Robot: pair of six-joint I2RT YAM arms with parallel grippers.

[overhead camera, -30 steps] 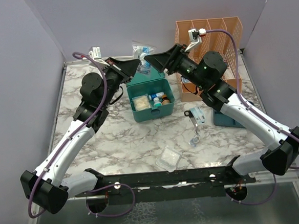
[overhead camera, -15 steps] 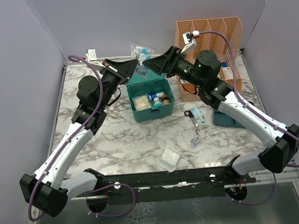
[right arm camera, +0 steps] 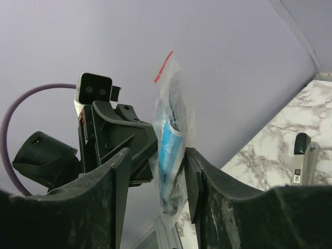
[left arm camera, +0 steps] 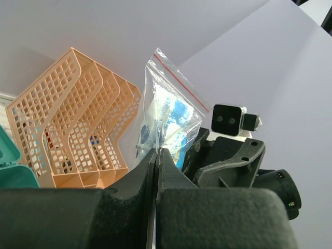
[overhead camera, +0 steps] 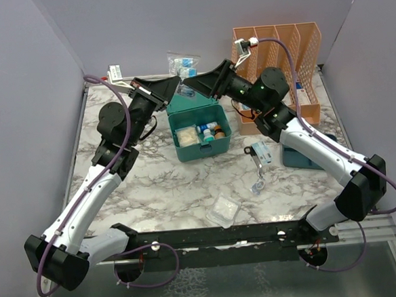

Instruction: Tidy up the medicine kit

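One bag [left arm camera: 167, 116], left gripper [left arm camera: 156, 152] (pinching it), right gripper [right arm camera: 156, 154], one medicine kit [overhead camera: 202, 152]

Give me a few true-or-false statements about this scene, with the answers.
1. The left end effector pinches a clear bag. True.
2. The kit is closed. False: its lid is open and bottles show inside.
3. The right end effector is clamped shut. False: its jaws stand open, one on each side of the bag.
4. An orange organizer stands at the back right. True.
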